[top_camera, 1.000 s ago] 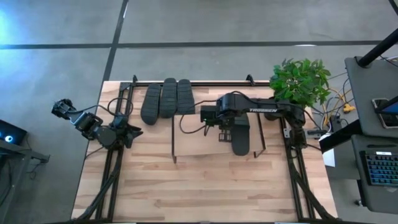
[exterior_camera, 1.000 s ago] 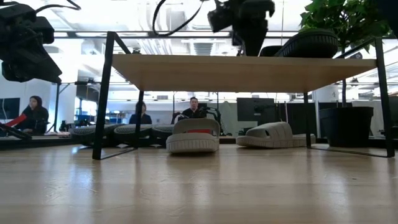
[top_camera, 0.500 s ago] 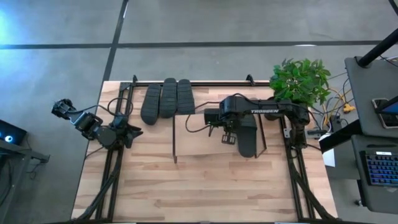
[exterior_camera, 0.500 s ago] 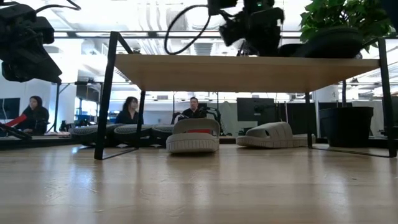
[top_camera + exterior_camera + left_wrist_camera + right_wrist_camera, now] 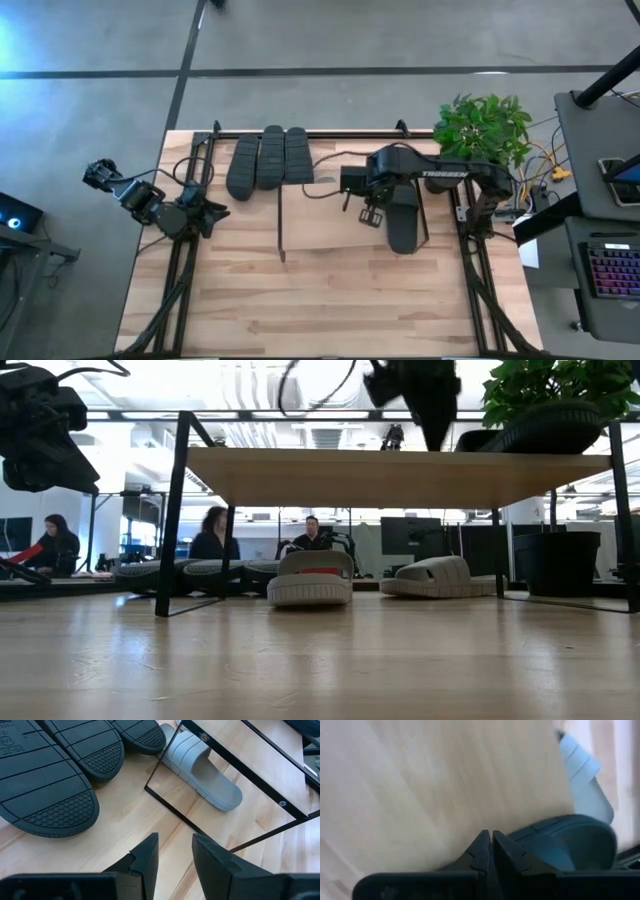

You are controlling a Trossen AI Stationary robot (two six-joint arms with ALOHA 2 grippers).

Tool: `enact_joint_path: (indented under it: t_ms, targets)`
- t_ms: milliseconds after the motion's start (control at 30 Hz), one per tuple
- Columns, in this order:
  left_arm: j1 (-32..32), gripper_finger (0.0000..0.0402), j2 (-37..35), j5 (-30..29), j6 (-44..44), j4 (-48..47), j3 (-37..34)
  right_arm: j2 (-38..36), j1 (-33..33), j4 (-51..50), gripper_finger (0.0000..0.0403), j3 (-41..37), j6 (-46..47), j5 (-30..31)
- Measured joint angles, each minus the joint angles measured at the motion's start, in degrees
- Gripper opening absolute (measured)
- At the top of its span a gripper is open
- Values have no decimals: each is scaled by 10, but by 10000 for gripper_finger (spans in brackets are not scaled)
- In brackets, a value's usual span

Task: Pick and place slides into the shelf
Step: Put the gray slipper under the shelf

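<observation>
1. High view: the right gripper [image 5: 372, 213] is being held over the shelf [image 5: 330, 215], its fingers pressed together with nothing seen between them.
2. A dark slide [image 5: 401, 222] is lying lengthwise on the shelf's light wooden top board, just beside the right gripper on its outer side, near the shelf's right end.
3. In the right wrist view, the closed fingertips [image 5: 491, 851] are being shown right over the pale board, with the dark slide [image 5: 570, 845] just ahead of them and a light grey shape [image 5: 585, 777] beyond it.
4. Three more dark slides [image 5: 268, 160] are lying sole-up, side by side and touching, at the far edge of the table, well to the left of the right gripper and beside the shelf's left end.
5. In the left wrist view, ribbed and dotted treads are being shown on those soles, and a light grey slide [image 5: 202, 770] with a wide strap is lying inside the shelf's thin black frame, ahead of the left gripper [image 5: 174, 851].
6. The left gripper is being held partly spread and empty, over the table near its left edge.
7. In the low view, two light grey slides [image 5: 310, 577] are being seen on the table [image 5: 320, 660] under the shelf board.
8. A light plank table is carrying everything; a potted plant [image 5: 482, 130] is standing at its far right corner.
9. Seated people [image 5: 50, 545] and monitors are being seen in the room behind.
</observation>
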Motion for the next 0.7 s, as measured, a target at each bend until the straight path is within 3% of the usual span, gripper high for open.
enact_joint_path:
  t_ms: [233,333,600,700]
  targets:
    - [0,105,0,0,0,0,0,23,-29,49,13,106,102,35]
    - [0,105,0,0,0,0,0,62,-65,46,20,143,96,30]
    - [0,105,0,0,-3,0,0,189,-128,-8,110,284,-32,36]
    - [0,105,0,0,-4,-1,0,203,-149,-1,144,309,-55,40]
